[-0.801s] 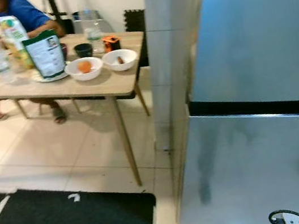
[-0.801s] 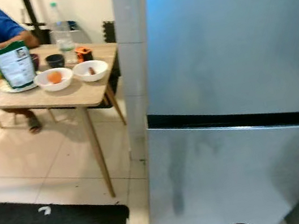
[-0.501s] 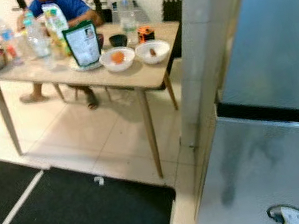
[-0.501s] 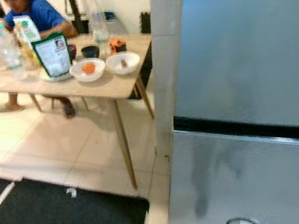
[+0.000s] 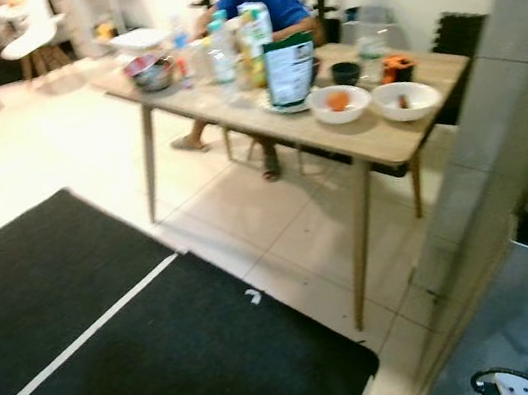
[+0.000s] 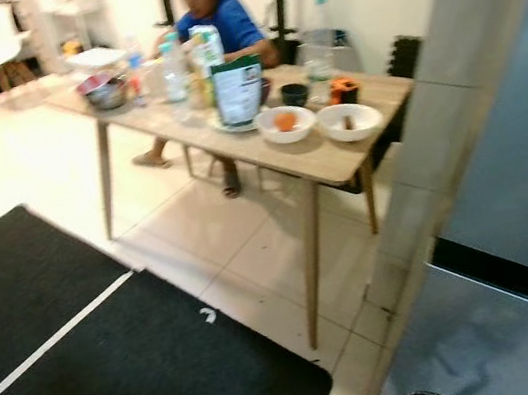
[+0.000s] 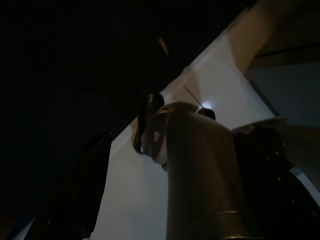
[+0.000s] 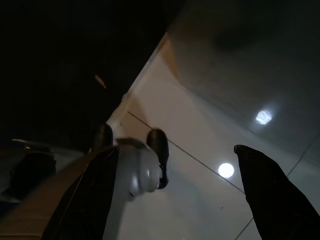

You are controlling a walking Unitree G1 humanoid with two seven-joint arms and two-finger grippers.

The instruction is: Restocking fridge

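The fridge (image 6: 516, 247) stands at 3 o'clock, doors shut. The black mat (image 5: 115, 334) lies at 8 o'clock. The surface (image 5: 391, 136) at 12 carries two bowls (image 5: 340, 104), a green bag (image 5: 290, 71) and bottles (image 5: 219, 51). Both pincers (image 8: 175, 200) hang low with fingers spread, empty.

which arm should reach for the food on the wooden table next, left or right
Probably the left, though neither is near. The table, with its green bag and orange's bowl, lies ahead; the fridge crowds the right side.
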